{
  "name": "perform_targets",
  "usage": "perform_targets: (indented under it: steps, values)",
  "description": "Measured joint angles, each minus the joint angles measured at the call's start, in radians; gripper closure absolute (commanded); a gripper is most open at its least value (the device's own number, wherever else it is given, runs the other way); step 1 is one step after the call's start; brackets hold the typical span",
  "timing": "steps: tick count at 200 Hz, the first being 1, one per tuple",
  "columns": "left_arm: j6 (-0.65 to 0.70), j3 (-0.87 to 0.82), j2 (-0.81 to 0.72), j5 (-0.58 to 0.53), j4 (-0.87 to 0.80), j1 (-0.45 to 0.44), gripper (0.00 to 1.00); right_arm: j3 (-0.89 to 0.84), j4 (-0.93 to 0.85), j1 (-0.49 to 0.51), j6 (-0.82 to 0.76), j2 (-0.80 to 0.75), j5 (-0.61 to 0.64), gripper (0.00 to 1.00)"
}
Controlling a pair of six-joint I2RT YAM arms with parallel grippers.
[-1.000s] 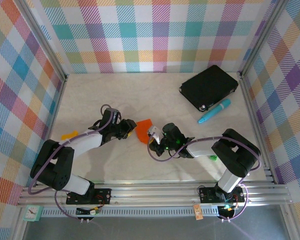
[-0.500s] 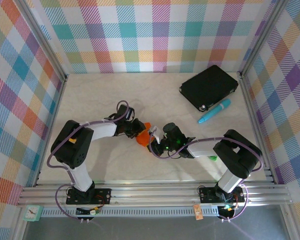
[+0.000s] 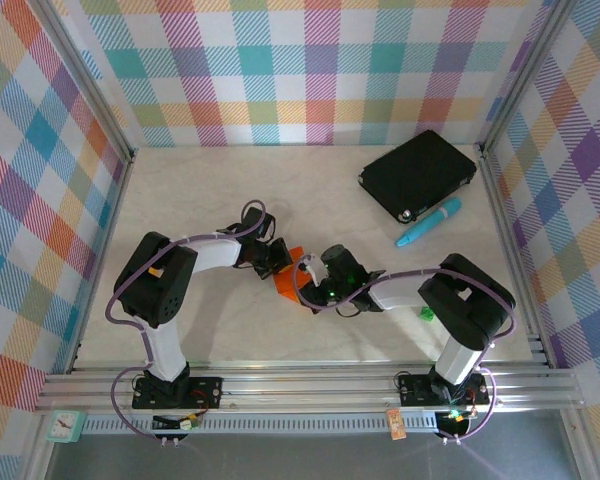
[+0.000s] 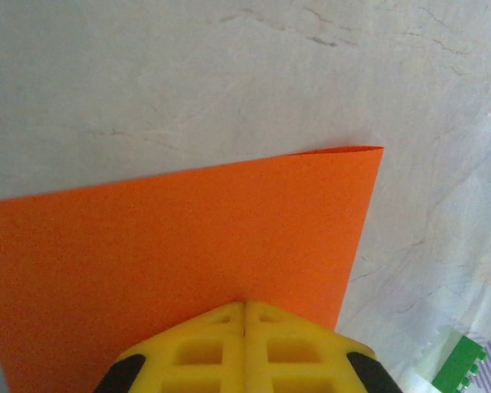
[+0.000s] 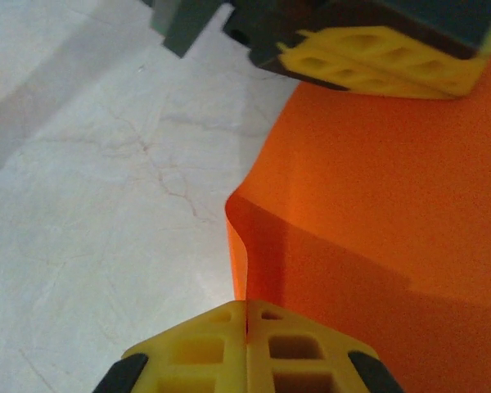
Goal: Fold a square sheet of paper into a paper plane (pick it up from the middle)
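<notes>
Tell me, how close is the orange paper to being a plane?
Not close yet. Done: the thin bright orange paper sheet is gripped by the right arm's fingers, and the left arm's shut fingers press on it from above. In hand: the sheet bends in a soft curl by the right fingers, probably starting a fold. To do: no sharp crease or pointed nose shows, so nearly all the folding remains.
</notes>
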Motion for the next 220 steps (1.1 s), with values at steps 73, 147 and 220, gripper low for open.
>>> perform_targets:
  steps: [73,147,220]
  values:
    - [0.037,0.023,0.018,0.019,-0.014,0.0,0.97,0.036,-0.063,-0.043,0.03,0.019,0.061,0.95]
    - [0.066,0.038,0.032,0.042,-0.019,0.0,0.97,0.058,-0.09,-0.043,0.033,0.038,0.079,0.94]
    - [0.082,0.042,0.034,0.045,-0.026,0.0,0.98,0.081,-0.124,-0.045,0.033,0.053,0.079,0.94]
